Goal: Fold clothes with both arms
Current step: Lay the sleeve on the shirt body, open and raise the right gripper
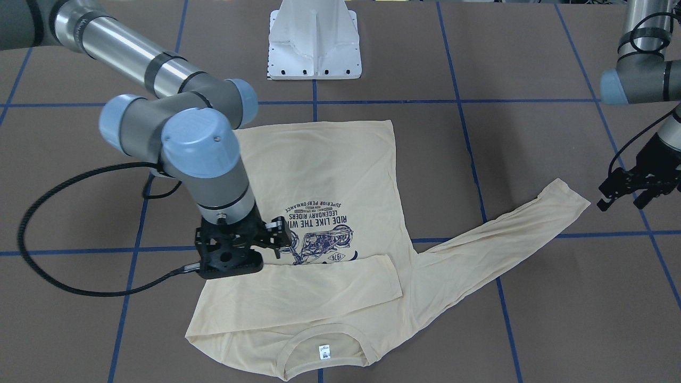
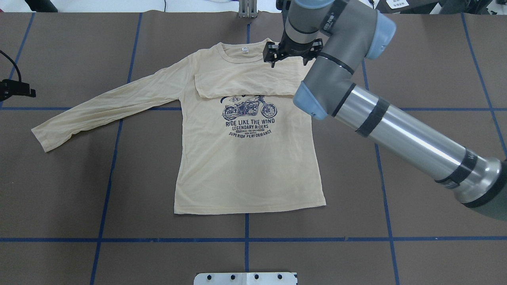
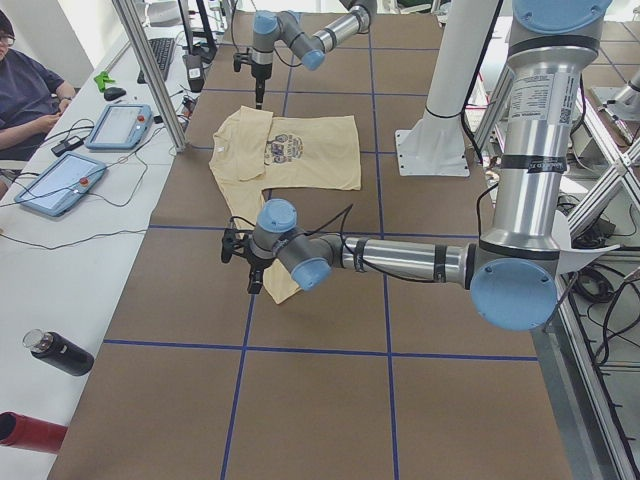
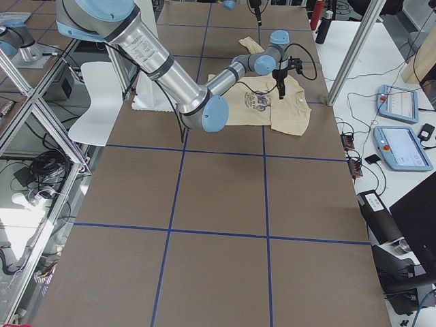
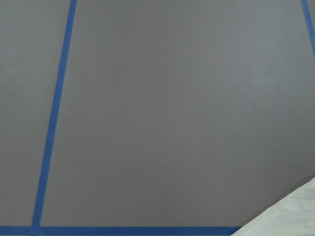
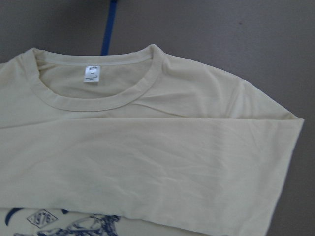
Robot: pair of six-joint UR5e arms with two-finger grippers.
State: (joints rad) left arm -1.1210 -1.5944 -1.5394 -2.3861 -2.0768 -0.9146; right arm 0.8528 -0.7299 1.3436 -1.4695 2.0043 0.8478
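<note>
Right gripper (image 2: 289, 59), jaws apart, empty, hovers over folded sleeve (image 2: 241, 85) of shirt (image 2: 245, 170); left gripper (image 1: 623, 198), also spread, hangs near outstretched sleeve (image 2: 107, 107), likely next fold.

**Work surface:** brown matte table top (image 2: 396, 190), marked w/ blue tape grid lines (image 2: 245, 239). White metal pedestal base (image 1: 315, 40) w/ row of bolt holes stands on table, robot side, centre.

**Adj. area:** white side bench (image 3: 40, 280) runs along operators' side. Silver aluminium post (image 3: 150, 80) stands at bench/table join.

**On bench:**
- light-blue-framed touch-screen pendant (image 3: 123, 126) and second pendant of same type (image 3: 55, 183), both flat and cabled
- black keyboard (image 3: 158, 58)
- black mouse (image 3: 117, 93) beside small green item (image 3: 104, 80), type not discernible
- black bottle (image 3: 58, 352) standing upright
- red cylinder (image 3: 22, 430) nr. it, partly out of frame

**Personnel:** seated person in dark top (image 3: 25, 80) at bench's far end.
</note>
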